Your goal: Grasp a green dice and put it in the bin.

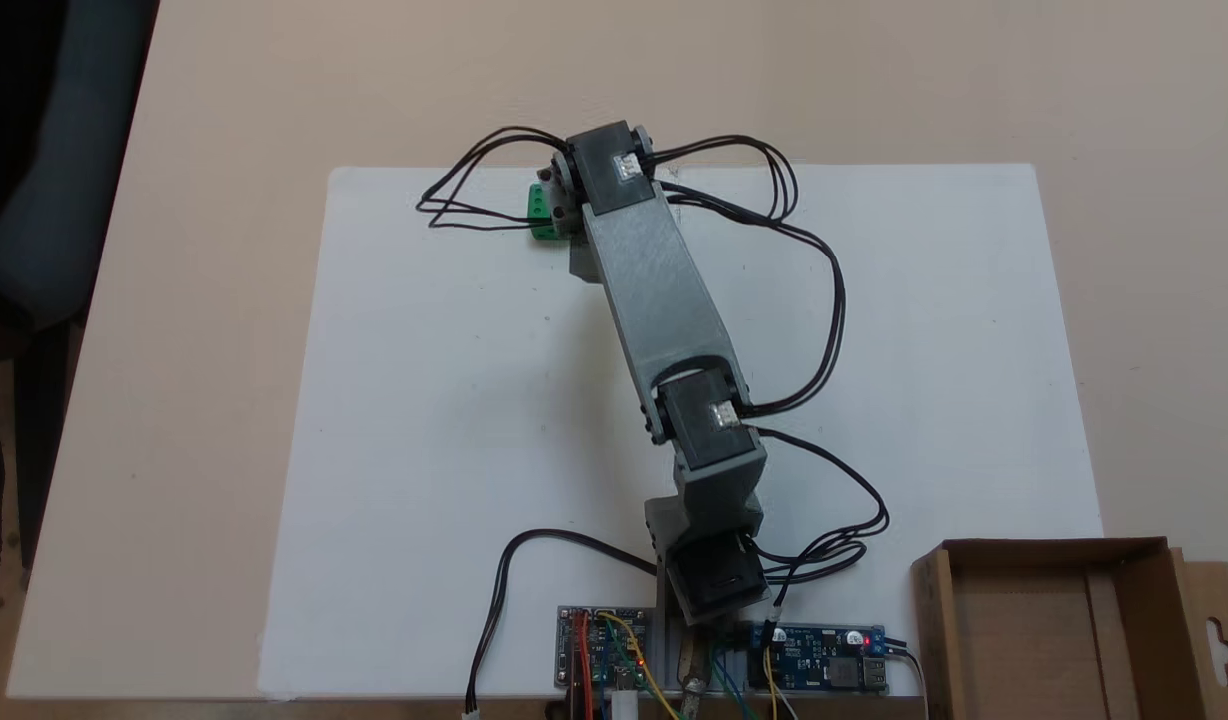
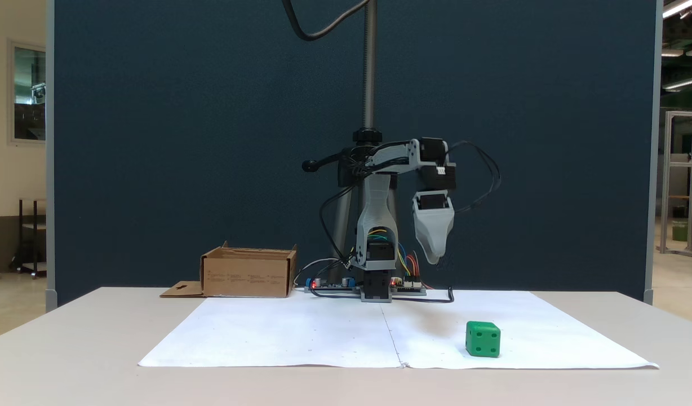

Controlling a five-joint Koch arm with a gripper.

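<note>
The green dice [image 2: 483, 339] sits on the white paper sheet [image 2: 301, 332] that covers the middle of the worktop [image 2: 70, 338], near the paper's front edge in the fixed view taken from the front; from above it shows as a green patch [image 1: 540, 212] half tucked under the arm's forward end, near the sheet's far edge. The claw [image 2: 434, 258] hangs point-down in the air, well above the paper, and seen from the front the dice lies at about 5 o'clock from its tip, lower and nearer that camera. In the top-down fixed view the arm [image 1: 654, 290] reaches from its base toward 11 o'clock, and the dice peeks out at 9 o'clock of the wrist motors, so the claw looks to be nearly over it but offset a little to one side. Only a single tapered tip shows, the jaws lying one behind the other, so I cannot tell how far apart they stand; nothing appears to be held. The dice is a cube with no long axis, so the approach angle matters little. The coming move turns on closing that drop and the small sideways gap. The bin [image 1: 1064, 630] stands at 3 o'clock from the arm's base in the top-down view, well apart from the dice.
</note>
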